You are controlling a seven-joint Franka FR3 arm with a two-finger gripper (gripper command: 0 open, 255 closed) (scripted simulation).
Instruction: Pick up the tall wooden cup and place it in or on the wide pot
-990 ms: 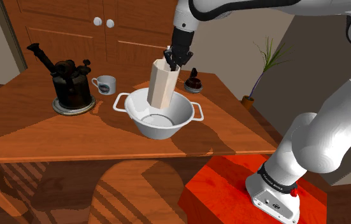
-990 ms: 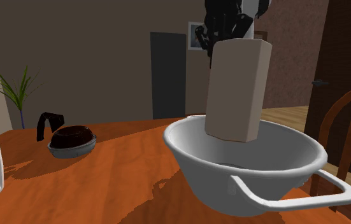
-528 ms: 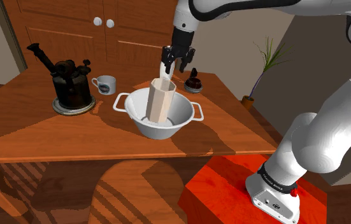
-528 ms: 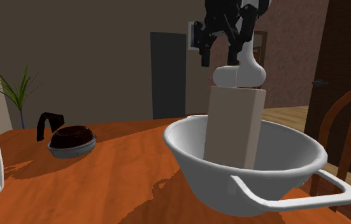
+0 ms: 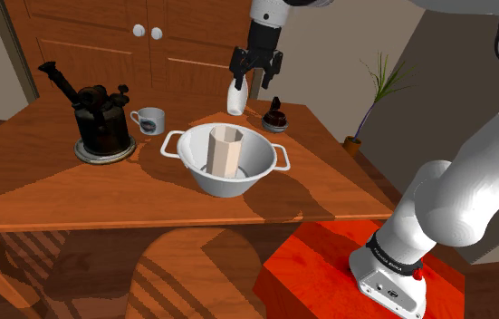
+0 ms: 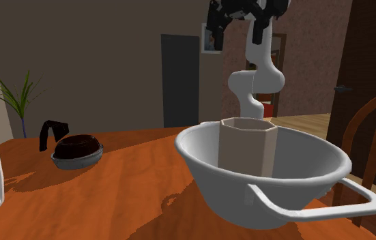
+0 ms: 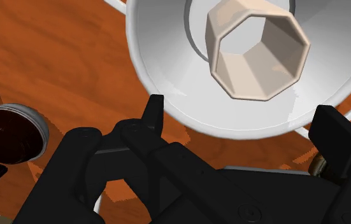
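Tall pale-beige octagonal cup [image 5: 223,149] stood upright inside a wide white pot [image 5: 243,186]; black gripper [image 5: 255,68] hung released above it. Cup seemed rigid, light; opposite flat faces suited pinching.

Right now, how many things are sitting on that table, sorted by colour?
White: 3 (pot, mug, vase)
Beige: 1 (cup)
Dark: 2 (burner, coffee carafe)
Total: 6

Your gripper [image 5: 256,77] hangs open, well above the white two-handled pot [image 5: 238,186]. The pale cup [image 5: 223,152] stands upright inside the pot, fingers clear of it. A mug [image 5: 150,119] and dark kettle [image 5: 102,122] sit toward the shoulder view's left.
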